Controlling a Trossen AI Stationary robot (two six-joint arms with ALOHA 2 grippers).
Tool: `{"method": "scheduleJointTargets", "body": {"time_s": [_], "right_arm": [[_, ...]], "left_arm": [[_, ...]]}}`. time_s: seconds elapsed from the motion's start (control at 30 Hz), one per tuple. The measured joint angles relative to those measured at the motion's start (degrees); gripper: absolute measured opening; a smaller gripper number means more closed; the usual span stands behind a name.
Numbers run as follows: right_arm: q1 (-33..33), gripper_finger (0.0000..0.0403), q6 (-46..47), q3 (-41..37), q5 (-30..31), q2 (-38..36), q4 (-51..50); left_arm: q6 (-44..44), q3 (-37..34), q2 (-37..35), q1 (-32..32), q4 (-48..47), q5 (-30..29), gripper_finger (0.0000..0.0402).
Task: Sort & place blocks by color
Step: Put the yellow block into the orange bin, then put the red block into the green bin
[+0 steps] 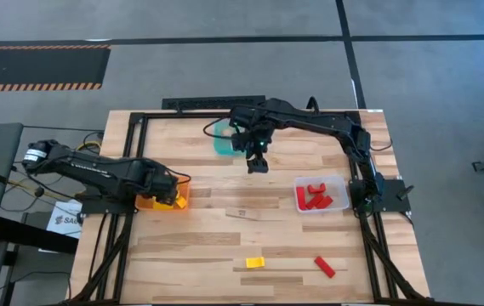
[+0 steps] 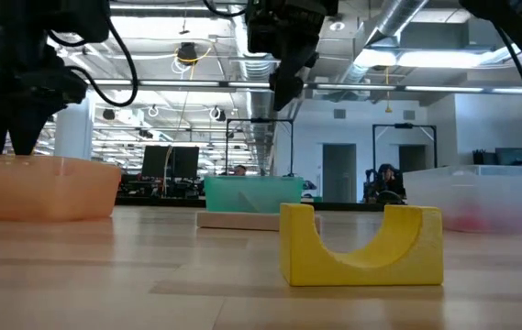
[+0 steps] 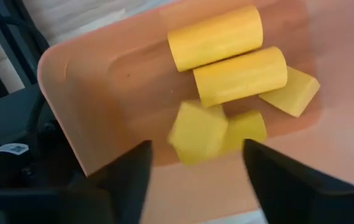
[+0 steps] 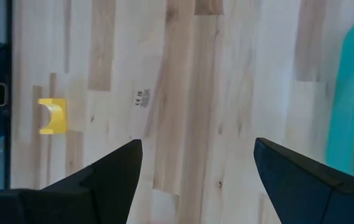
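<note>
Left gripper open above yellow blocks.

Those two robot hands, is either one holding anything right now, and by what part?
Neither. The left hand is open above the orange bin, a yellow block loose below its fingers. The right hand hangs open and empty over the bare table.
</note>
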Motion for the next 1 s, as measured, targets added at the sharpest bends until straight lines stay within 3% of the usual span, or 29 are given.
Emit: {"method": "scheduleJointTargets", "body": {"time_s": [0.1, 0.23, 0.47, 0.6, 0.7, 0.8, 1.0], "right_arm": [[-0.1, 0.0329, 0.9, 0.0, 0.5, 0.0, 0.0], [0.5, 0.0329, 3.0, 0.0, 0.3, 0.0, -1.2], [7.3, 0.0329, 3.6, 0.0, -0.9, 0.0, -12.3], [11.8, 0.0329, 5.7, -2.4, -0.3, -3.3, -12.8], [13.9, 0.0329, 11.2, -9.1, 1.6, -9.1, -10.4], [15.7, 0.0329, 21.2, -20.6, 2.3, -15.3, -5.9], [26.2, 0.0329, 53.8, -46.5, 1.9, -29.1, 6.1]], "left_arm": [[1.6, 0.0, 0.0, 0.9, 0.0, 1.1, 0.0292], [4.6, 0.4, 0.0, 1.7, 0.2, 0.3, 0.0340], [13.9, 6.8, 0.0, 1.6, 5.8, -9.1, 0.0362], [27.6, 10.4, 0.0, 1.6, 12.4, -14.4, 0.0363], [37.7, 12.6, 0.0, 3.2, 13.5, -16.6, 0.0363], [47.8, 13.7, -0.3, 6.7, 15.1, -15.9, 0.0363], [62.9, 13.8, -0.4, 15.0, 22.0, -8.6, 0.0364]]}}
